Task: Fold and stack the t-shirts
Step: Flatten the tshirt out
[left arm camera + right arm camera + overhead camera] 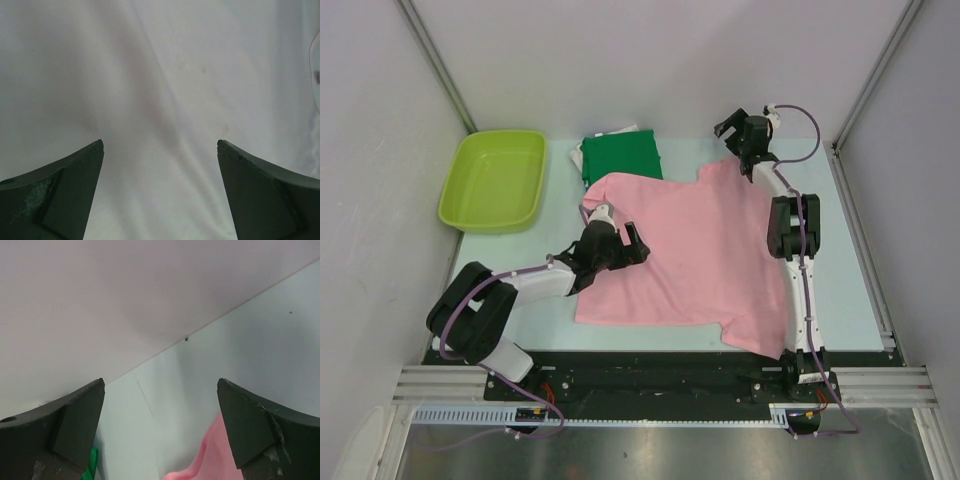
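Left arm point(535, 280) low over pink shirt point(710, 255), jaws apart

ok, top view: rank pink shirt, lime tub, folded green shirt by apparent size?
1. pink t-shirt, clearly largest
2. lime tub
3. folded green t-shirt, smallest, though its near edge may be hidden under the pink one

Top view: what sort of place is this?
Probably a robot test cell: blank white walls on metal framing enclose a table, two arms are bolted at its edge, and a pink t-shirt lies flat.
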`<state>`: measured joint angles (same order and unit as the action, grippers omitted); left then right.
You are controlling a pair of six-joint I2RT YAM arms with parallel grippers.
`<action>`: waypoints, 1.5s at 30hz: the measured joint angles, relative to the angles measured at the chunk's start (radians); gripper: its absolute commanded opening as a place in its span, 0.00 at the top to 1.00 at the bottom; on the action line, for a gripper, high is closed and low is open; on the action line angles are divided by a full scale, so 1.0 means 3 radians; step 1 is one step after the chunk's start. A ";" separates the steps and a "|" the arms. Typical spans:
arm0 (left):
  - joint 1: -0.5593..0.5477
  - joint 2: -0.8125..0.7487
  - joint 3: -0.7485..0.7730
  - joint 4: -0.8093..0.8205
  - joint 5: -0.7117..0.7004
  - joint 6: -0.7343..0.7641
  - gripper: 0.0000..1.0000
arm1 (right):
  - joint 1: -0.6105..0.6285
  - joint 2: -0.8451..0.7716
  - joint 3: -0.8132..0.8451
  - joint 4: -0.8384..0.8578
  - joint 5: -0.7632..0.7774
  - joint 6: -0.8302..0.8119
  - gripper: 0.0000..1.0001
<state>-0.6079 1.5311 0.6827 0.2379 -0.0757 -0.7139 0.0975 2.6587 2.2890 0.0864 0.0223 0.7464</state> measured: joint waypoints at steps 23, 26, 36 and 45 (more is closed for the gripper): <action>0.0046 0.0360 0.3129 -0.2253 -0.1143 0.1268 0.00 | 0.0615 -0.3520 -0.2843 -0.0303 0.0448 -0.0932 0.00; 0.0061 0.0795 0.3473 -0.2444 -0.1448 0.1597 0.00 | 0.0919 -0.3735 -0.3137 -0.0523 0.0573 -0.1036 0.00; 0.0444 0.1615 0.3525 -0.2822 -0.1848 0.1916 0.00 | 0.1174 -0.4143 -0.3801 -0.0993 0.0662 -0.1118 0.00; 0.0585 0.2085 0.3761 -0.2817 -0.2023 0.1982 0.00 | 0.1256 -0.4255 -0.3896 -0.0913 0.0652 -0.1160 0.00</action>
<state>-0.4324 2.1567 1.8111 -0.6071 -0.6827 -0.1192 0.4744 1.3823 1.1202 -0.1875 0.2180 0.3985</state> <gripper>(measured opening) 0.996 0.994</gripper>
